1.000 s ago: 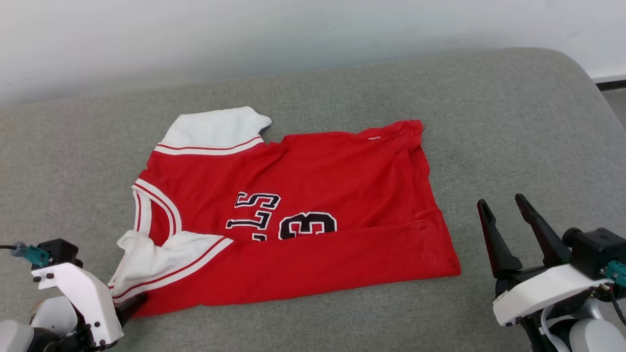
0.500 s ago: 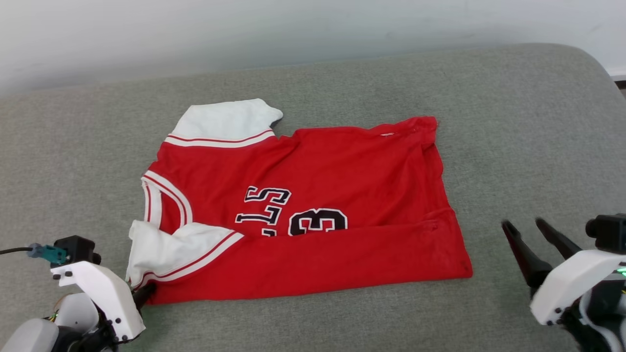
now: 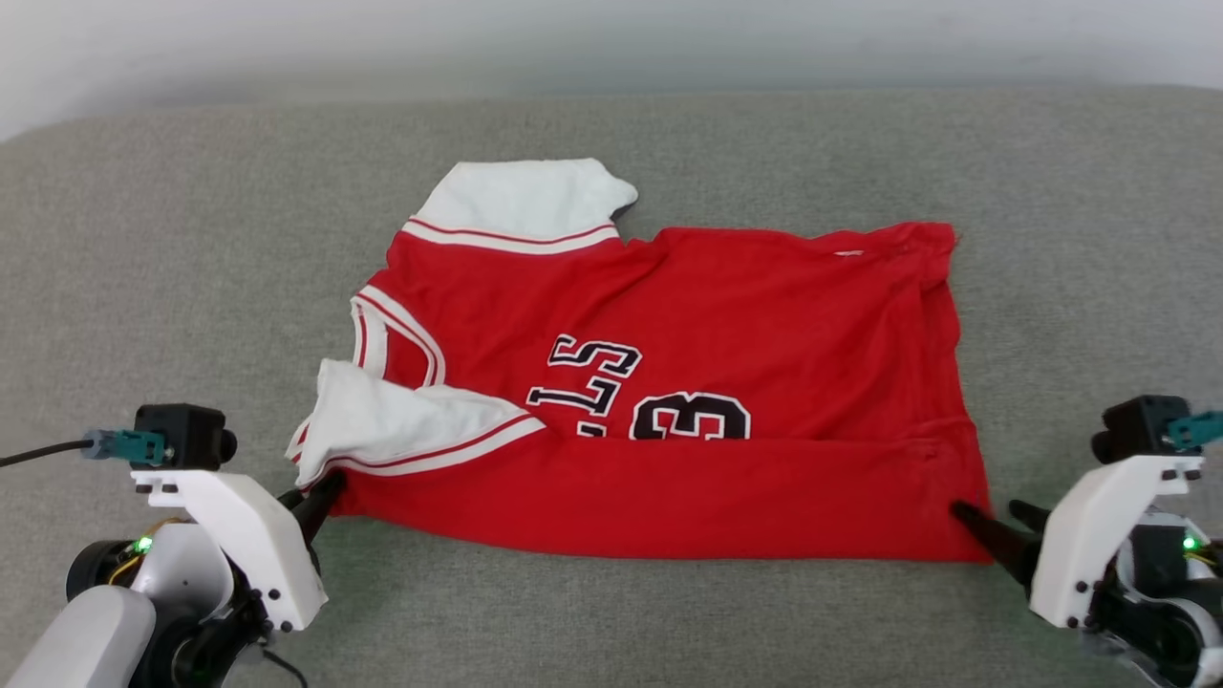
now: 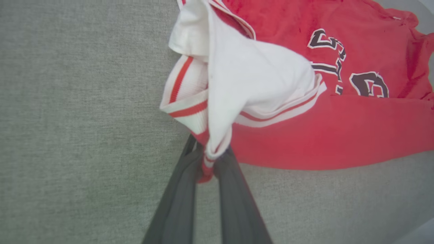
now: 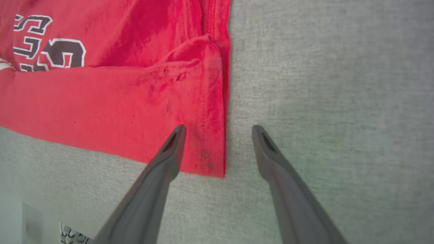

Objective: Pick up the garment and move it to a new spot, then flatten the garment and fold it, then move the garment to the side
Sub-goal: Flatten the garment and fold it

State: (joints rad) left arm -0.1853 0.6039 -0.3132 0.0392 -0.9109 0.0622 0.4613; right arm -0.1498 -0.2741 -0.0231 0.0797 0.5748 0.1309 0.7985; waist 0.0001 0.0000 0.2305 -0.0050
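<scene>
White angular wrist brackets (image 3: pixel 244 535) with dark screws (image 3: pixel 287 597), black camera block (image 3: pixel 182 435) and teal plug (image 3: pixel 119 444) on each, thin black cable (image 3: pixel 38 454) at left, green lights (image 3: pixel 143 545), rounded grey forearm (image 3: pixel 81 635), left gripper (image 3: pixel 330 487) and right gripper (image 3: pixel 984 508) with long dark tapered fingers (image 5: pixel 162 176)

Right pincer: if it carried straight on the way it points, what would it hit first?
Probably the red shirt; its near corner lies between the open jaws of the right pincer, though the height above the cloth is unclear.
</scene>
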